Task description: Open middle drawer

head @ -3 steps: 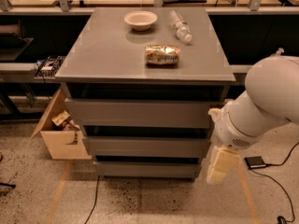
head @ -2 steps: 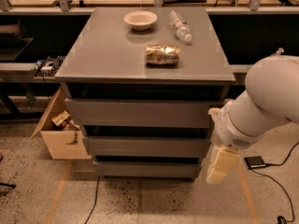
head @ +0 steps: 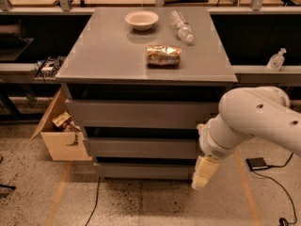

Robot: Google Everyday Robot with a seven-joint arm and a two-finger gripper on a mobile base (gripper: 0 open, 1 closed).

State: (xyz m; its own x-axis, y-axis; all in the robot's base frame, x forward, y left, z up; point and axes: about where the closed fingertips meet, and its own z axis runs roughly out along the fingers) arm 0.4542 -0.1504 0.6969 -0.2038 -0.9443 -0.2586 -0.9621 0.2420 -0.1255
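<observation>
A grey cabinet (head: 146,55) with three handleless drawers stands in the centre of the camera view. The middle drawer (head: 141,148) is shut, its flat grey front between the taller top drawer (head: 141,115) and the bottom drawer (head: 141,170). My gripper (head: 205,173) hangs pointing down from the white arm (head: 256,114), in front of the cabinet's lower right corner, just right of the middle and bottom drawer fronts. It holds nothing that I can see.
On the cabinet top lie a white bowl (head: 142,19), a plastic bottle (head: 181,26) and a snack bag (head: 163,55). An open cardboard box (head: 61,133) sits on the floor to the left. Cables and a small black device (head: 257,163) lie on the floor to the right.
My gripper and forearm have shifted a little to the left and down, closer to the cabinet's lower right corner. The drawers have not moved.
</observation>
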